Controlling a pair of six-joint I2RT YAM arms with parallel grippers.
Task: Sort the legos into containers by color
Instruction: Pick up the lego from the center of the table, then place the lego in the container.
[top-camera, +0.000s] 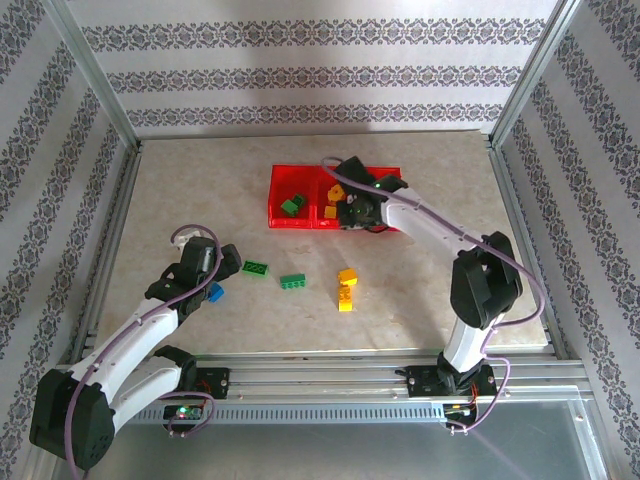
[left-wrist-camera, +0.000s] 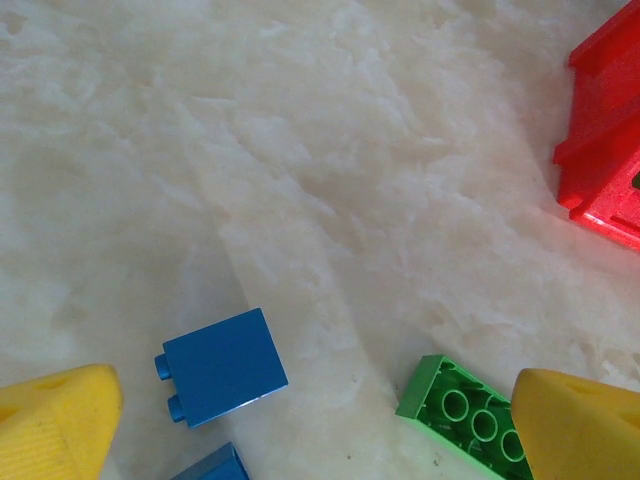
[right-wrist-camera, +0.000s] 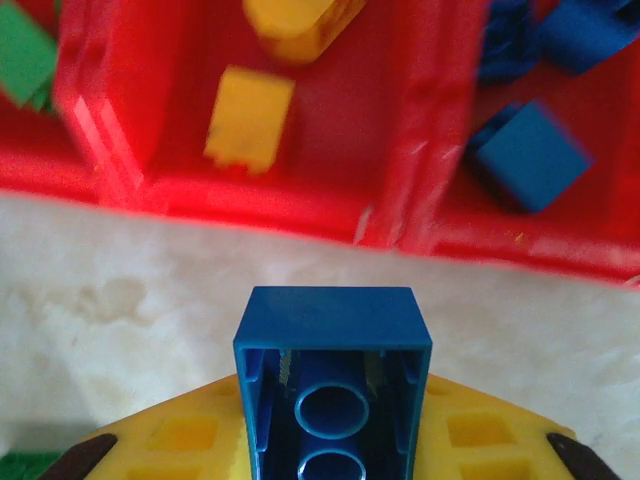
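Right end effector (right-wrist-camera: 333, 440) is clamped on a blue brick (right-wrist-camera: 333, 325) over bare worktop (right-wrist-camera: 120, 300), just short of the red tray (right-wrist-camera: 250, 205) at 12 o'clock. Left end effector (left-wrist-camera: 315, 420) stands wide apart, gripping nothing. The blue compartment (right-wrist-camera: 600, 215) lies at 1 o'clock and the yellow compartment (right-wrist-camera: 350, 130) dead ahead, so a straight advance would likely misfile the brick or clip the near wall. The brick's hollow underside faces the camera, studs away. Its long axis seems to run 6 to 12.

A robot test cell: aluminium frame (top-camera: 330, 370), wallpaper-patterned panels (top-camera: 320, 60), marble-look tabletop (top-camera: 400, 290).
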